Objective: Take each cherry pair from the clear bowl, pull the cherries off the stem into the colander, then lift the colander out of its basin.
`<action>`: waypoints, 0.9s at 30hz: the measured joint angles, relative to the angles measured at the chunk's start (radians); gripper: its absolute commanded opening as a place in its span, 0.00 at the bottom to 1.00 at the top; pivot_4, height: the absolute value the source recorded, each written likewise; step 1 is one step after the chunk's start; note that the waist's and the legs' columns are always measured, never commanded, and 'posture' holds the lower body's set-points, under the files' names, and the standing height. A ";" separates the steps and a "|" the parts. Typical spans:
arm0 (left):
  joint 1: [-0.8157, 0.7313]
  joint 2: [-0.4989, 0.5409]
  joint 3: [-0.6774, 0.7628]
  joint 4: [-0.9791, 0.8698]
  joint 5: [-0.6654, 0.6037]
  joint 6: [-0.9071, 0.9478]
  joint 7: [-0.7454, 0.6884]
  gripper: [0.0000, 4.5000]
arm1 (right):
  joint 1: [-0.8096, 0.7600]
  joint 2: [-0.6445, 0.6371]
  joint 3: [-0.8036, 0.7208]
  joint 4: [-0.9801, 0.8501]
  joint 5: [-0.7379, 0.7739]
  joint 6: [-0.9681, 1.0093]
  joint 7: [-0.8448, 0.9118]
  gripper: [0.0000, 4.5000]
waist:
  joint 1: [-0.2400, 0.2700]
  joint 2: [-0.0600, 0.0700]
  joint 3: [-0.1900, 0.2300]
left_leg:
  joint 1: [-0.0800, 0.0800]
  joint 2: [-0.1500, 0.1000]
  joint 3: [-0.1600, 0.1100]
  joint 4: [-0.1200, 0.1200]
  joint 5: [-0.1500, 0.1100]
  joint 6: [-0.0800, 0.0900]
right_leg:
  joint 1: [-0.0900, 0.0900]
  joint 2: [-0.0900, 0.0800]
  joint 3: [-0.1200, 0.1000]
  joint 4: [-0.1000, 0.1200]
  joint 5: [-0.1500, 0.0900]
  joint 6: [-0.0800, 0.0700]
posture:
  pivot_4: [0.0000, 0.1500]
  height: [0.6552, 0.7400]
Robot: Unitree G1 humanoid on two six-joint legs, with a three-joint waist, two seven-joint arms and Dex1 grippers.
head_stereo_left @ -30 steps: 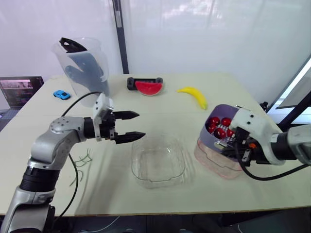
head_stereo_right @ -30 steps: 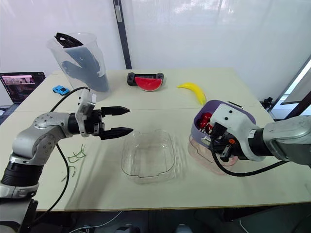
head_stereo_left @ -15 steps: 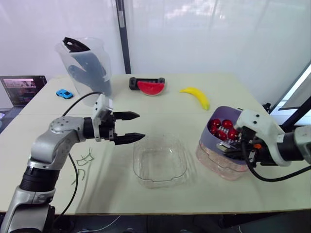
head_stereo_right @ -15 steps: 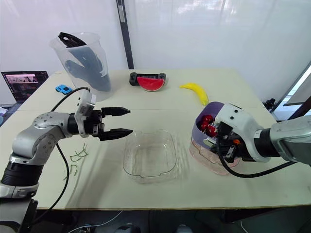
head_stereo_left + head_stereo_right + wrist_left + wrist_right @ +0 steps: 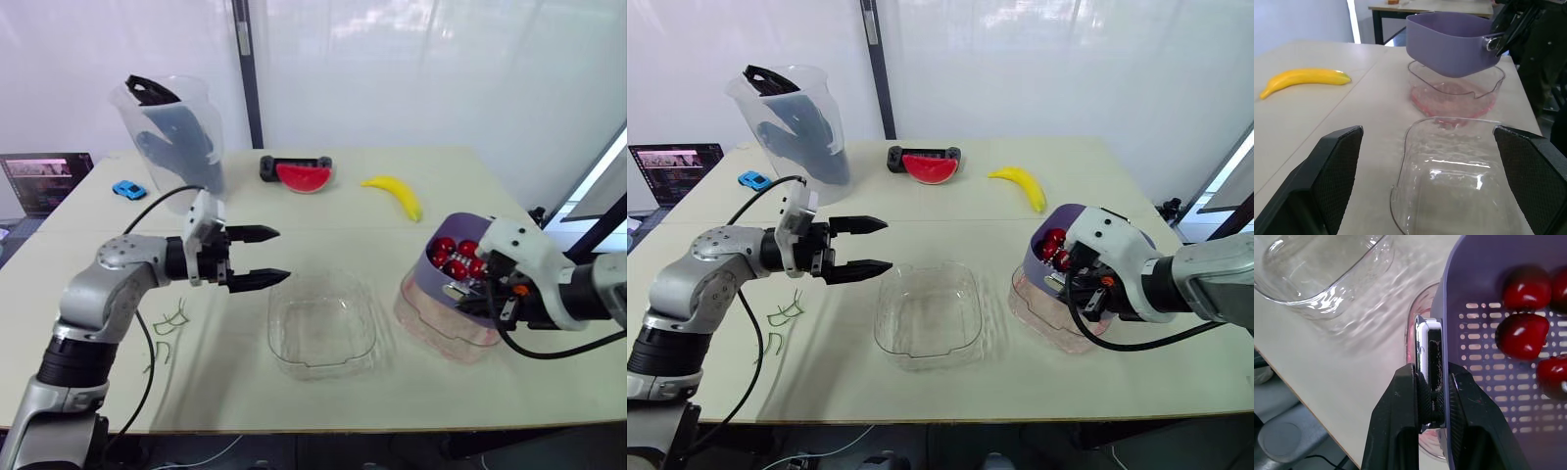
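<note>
On the last step, the right gripper (image 5: 1432, 382) clenched the handle of the purple colander (image 5: 1449, 44), tilted just above the basin (image 5: 1449, 95) beneath it and likely needing a level lift clear; the left gripper (image 5: 282, 255) gaped.

Head stereo pair: mounted high, angled forward and down over the cream counter (image 5: 323, 211), wide enough to take in both arms. The two eyes overlap almost fully, with a small sideways offset.

Left wrist cam: well above the counter, angled down. It looks along the left end effector (image 5: 282, 255) across the clear square plastic bowl (image 5: 1449, 171) to the purple perforated plastic colander (image 5: 1449, 46), with the long yellow banana (image 5: 1303, 77) off to one side.

Right wrist cam: very close, looking down the right end effector (image 5: 1433, 382) onto the colander rim, with a corner of the bowl in frame.

All views share the bowl and colander.
</note>
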 measured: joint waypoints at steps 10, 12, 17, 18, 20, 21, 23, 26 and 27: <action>0.089 0.026 0.070 -0.021 -0.003 0.012 0.055 1.00 | -0.288 0.000 0.334 0.050 -0.234 -0.174 0.270 0.05 | -0.009 0.002 0.000 | 0.001 0.000 0.001 0.000 0.000 0.000 | 0.000 0.000 0.000 0.000 0.000 0.000 | 1.00 1.00; 0.118 0.022 0.081 -0.037 -0.004 0.013 0.075 1.00 | -0.395 0.030 0.454 0.118 -0.368 -0.258 0.372 0.05 | -0.008 0.002 0.000 | 0.001 0.000 0.001 0.000 0.000 0.000 | 0.000 0.000 0.000 0.000 0.000 0.000 | 1.00 1.00; 0.196 0.013 0.132 -0.134 -0.045 0.045 0.145 1.00 | -0.684 0.295 0.808 0.481 -0.784 -0.566 0.660 0.05 | -0.026 0.002 0.001 | 0.000 0.000 0.001 -0.001 0.000 -0.001 | -0.002 0.000 0.000 0.001 0.000 0.000 | 1.00 1.00; 0.213 0.015 0.145 -0.151 -0.049 0.049 0.155 1.00 | -0.721 0.345 0.847 0.558 -0.840 -0.616 0.692 0.05 | -0.027 0.002 0.001 | 0.000 0.000 0.001 -0.001 0.000 -0.001 | -0.003 0.000 0.000 0.001 0.000 0.000 | 1.00 1.00; 0.258 0.022 0.178 -0.186 -0.054 0.062 0.188 1.00 | -0.803 0.484 0.901 0.758 -0.945 -0.706 0.743 0.05 | -0.034 0.002 0.001 | 0.000 0.000 0.001 -0.001 0.002 -0.003 | -0.004 0.000 0.001 0.002 0.000 0.000 | 1.00 1.00; 0.279 0.024 0.190 -0.205 -0.057 0.063 0.200 1.00 | -0.827 0.532 0.913 0.831 -0.981 -0.739 0.753 0.05 | -0.033 0.002 0.001 | -0.001 0.000 0.001 -0.002 0.003 -0.005 | -0.005 0.000 0.001 0.002 0.000 0.000 | 1.00 1.00; 0.329 0.028 0.219 -0.254 -0.068 0.071 0.231 1.00 | -0.862 0.636 0.920 1.001 -1.054 -0.832 0.772 0.05 | -0.038 0.002 0.001 | -0.001 0.000 0.001 -0.002 0.003 -0.006 | -0.005 -0.001 0.001 0.002 0.000 0.000 | 1.00 1.00; 0.373 0.040 0.258 -0.309 -0.088 0.091 0.266 1.00 | -0.860 0.717 0.932 1.160 -1.128 -0.936 0.809 0.05 | -0.026 0.002 0.001 | -0.002 -0.001 0.000 -0.001 0.004 -0.007 | -0.005 -0.002 0.000 0.002 0.000 0.000 | 1.00 1.00; 0.385 0.043 0.273 -0.324 -0.092 0.096 0.275 1.00 | -0.855 0.736 0.932 1.192 -1.142 -0.959 0.821 0.05 | -0.024 0.002 0.001 | -0.002 -0.001 -0.001 -0.001 0.004 -0.008 | -0.005 -0.002 0.000 0.003 0.000 0.000 | 1.00 1.00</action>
